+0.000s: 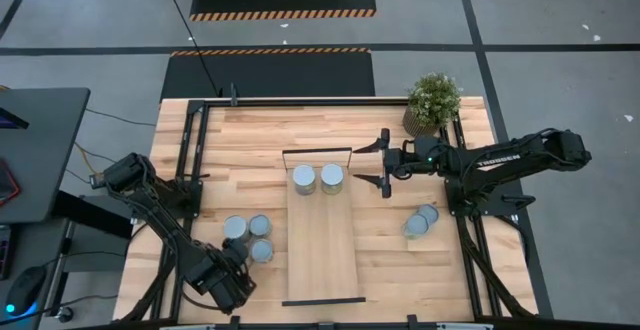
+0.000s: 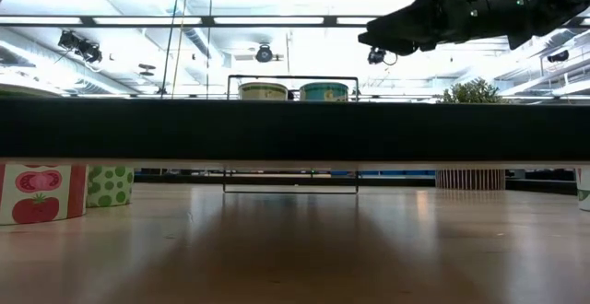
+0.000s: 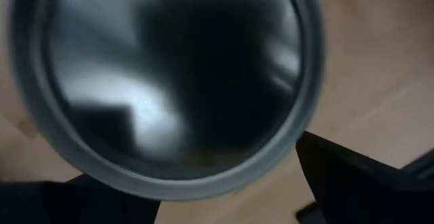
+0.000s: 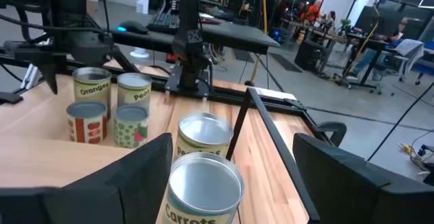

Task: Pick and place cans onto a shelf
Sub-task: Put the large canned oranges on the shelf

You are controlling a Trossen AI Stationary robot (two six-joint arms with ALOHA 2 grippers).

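The pale wood shelf lies mid-table. Two cans stand upright on its far end; they also show in the right wrist view. Four cans stand left of it and two stand right of it. My left gripper is open at the near left, beside the nearest left can, whose round top fills its wrist view. My right gripper is open and empty, raised by the shelf's far right corner. My left gripper's two fingers stand on either side of the can's rim, pointing almost straight down at it. I cannot tell whether they touch it. The can stands on the table.
A potted plant stands at the far right corner. Black frame bars run along the table's left and right sides. The shelf's thin black end bar rises beside the two cans.
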